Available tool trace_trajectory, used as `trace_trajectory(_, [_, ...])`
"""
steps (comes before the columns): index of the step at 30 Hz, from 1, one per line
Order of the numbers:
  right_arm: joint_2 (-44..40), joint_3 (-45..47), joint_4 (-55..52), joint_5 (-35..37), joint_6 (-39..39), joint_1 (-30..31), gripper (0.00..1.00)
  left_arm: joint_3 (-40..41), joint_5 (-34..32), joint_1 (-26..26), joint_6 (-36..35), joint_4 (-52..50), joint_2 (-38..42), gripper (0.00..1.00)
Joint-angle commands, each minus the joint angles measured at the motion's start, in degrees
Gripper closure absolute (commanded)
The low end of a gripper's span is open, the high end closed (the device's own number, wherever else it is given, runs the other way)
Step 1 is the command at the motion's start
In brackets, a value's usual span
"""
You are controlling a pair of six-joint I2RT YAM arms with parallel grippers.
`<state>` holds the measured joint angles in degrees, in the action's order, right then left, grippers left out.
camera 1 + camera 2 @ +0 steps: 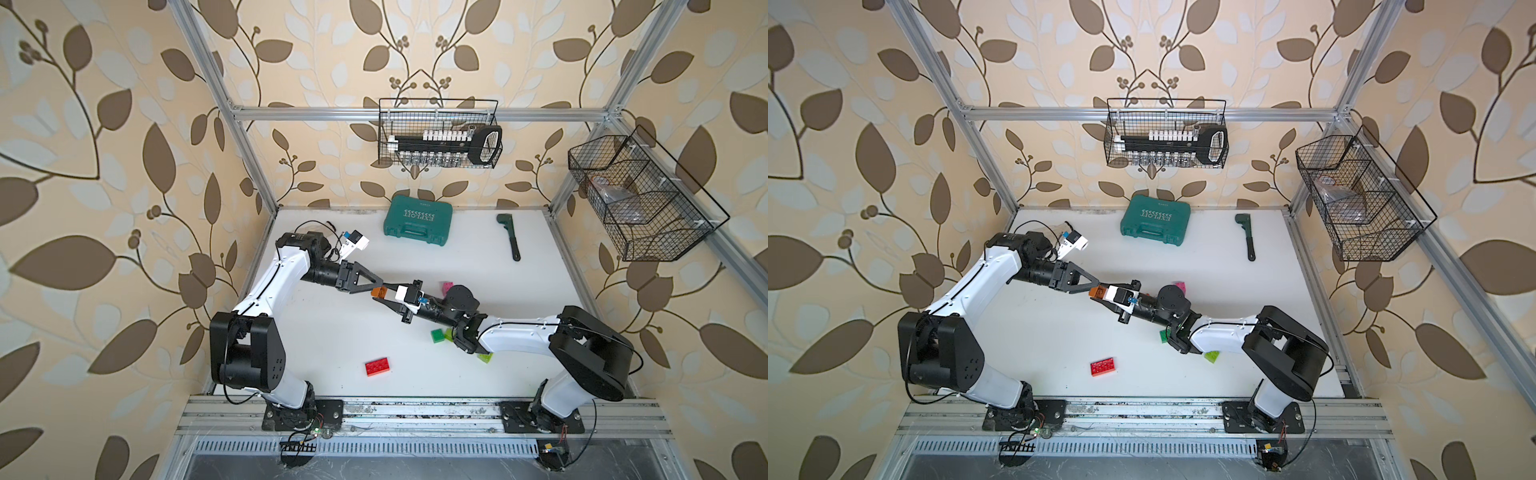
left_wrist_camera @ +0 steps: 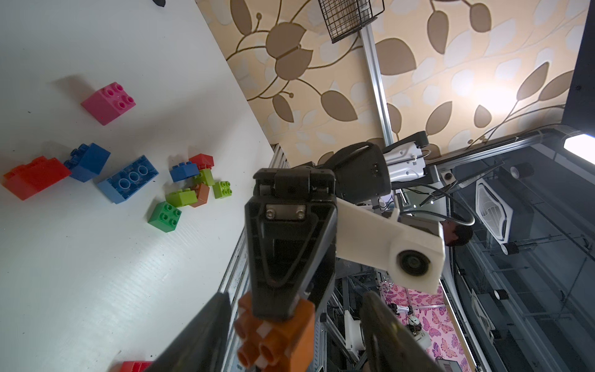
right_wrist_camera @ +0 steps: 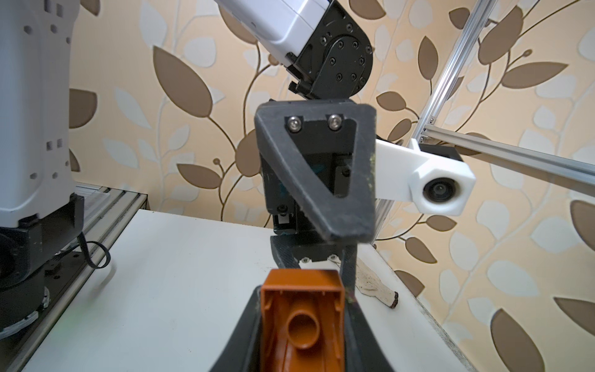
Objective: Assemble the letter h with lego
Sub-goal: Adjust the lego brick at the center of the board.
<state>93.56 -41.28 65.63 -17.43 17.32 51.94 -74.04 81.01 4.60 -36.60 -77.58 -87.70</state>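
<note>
The right claw [image 3: 299, 325] is closed on the orange brick [image 2: 277, 341] and holds it above the table [image 1: 332, 332], about midway between the 2 arms. The left claw [image 1: 378, 284] meets it tip to tip with its jaws apart. In the left wrist view its 2 fingers [image 2: 199, 338] stand on either side of the brick, 1 just beside it and the other with a clear gap.

So the brick lies between the left fingers, and we judge that the coming move only needs them to close on its free sides. The brick looks about square, so we find no long axis. In the right wrist view we look into its hollow underside.

The other lego [image 2: 127, 178] lie loose on the table, most of them near the right arm. The only writing that we can read is "EXPLOIT" on the teal case [image 1: 417, 220].
</note>
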Motion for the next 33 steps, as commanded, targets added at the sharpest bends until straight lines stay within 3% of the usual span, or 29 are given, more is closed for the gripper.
trace_trajectory(1, [1.3,-2.0,3.4,-0.7,-1.5,-0.6,0.81,-0.3,2.7,0.7,-4.7,-3.9,1.7,0.34])
trace_trajectory(11, [2.6,-4.4,2.0,-3.1,-0.5,-0.7,0.8,-0.2,3.4,0.7,-3.2,-2.6,1.7,0.43])
trace_trajectory(20, [5.2,-5.2,3.5,-2.2,-1.2,-1.0,0.77,0.1,3.1,0.7,-3.7,-2.8,2.2,0.65])
trace_trajectory(26, [4.0,-2.4,1.6,-4.4,-1.1,-1.8,0.63,-0.1,1.0,0.7,-2.1,-0.4,2.3,0.71])
trace_trajectory(31, [0.4,1.2,-3.8,-6.0,-0.8,-2.9,0.5,0.7,-6.2,0.7,4.7,7.5,2.2,0.71])
trace_trajectory(33, [-1.5,2.3,-8.0,-5.5,-0.5,-3.3,0.49,1.7,-12.0,0.7,9.7,13.3,2.4,0.71])
